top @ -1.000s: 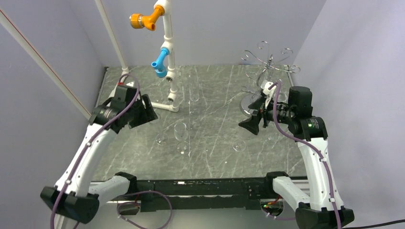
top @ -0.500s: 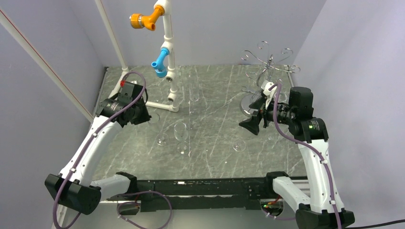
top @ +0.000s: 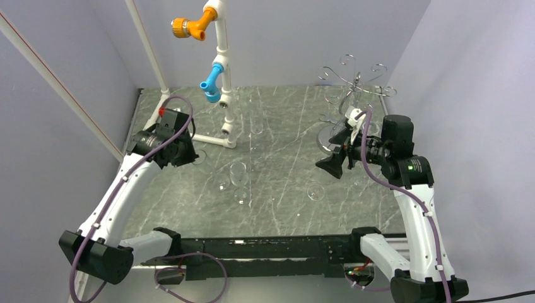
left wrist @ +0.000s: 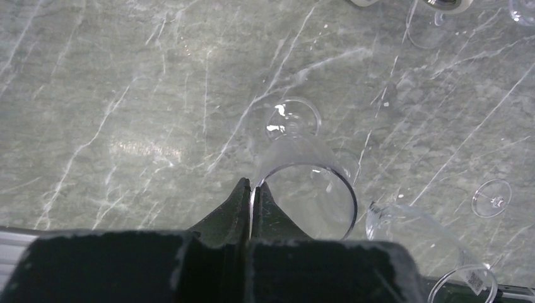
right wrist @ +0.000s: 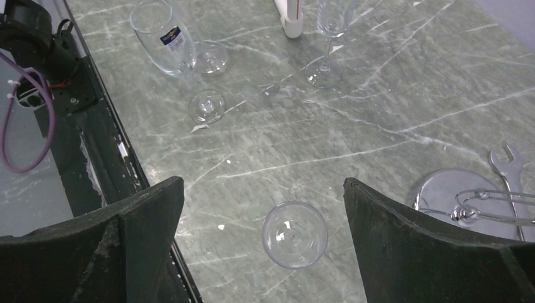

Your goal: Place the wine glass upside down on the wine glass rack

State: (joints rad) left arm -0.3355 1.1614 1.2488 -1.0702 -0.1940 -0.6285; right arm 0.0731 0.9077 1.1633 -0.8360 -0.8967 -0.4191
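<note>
The left gripper [left wrist: 250, 189] has its two black fingers pressed together on the thin rim of a clear stemmed wine glass [left wrist: 303, 158], with the glass wall showing as a pale line in the seam between them. The bowl's mouth faces the left wrist camera and the round foot lies beyond it, towards the grey marble-patterned table [top: 284, 113]; whether the foot touches the table I cannot tell. This glass sits at the left of the table, just beside the near foot of the white pipe frame with orange and blue fittings [top: 222, 44]. The chrome wire wine glass rack [right wrist: 438, 189], with a shiny round base and curled arms on top, stands at the far right, well apart from the held glass. A silver open-ended wrench [right wrist: 508, 165] lies just beside the rack's base. The right gripper [right wrist: 264, 183] hangs near the rack with its jaws spread wide and nothing between them; below it a second clear glass [right wrist: 294, 233] stands on the table. A clear tumbler with a blue label [right wrist: 161, 31] stands near the table's near edge.
</note>
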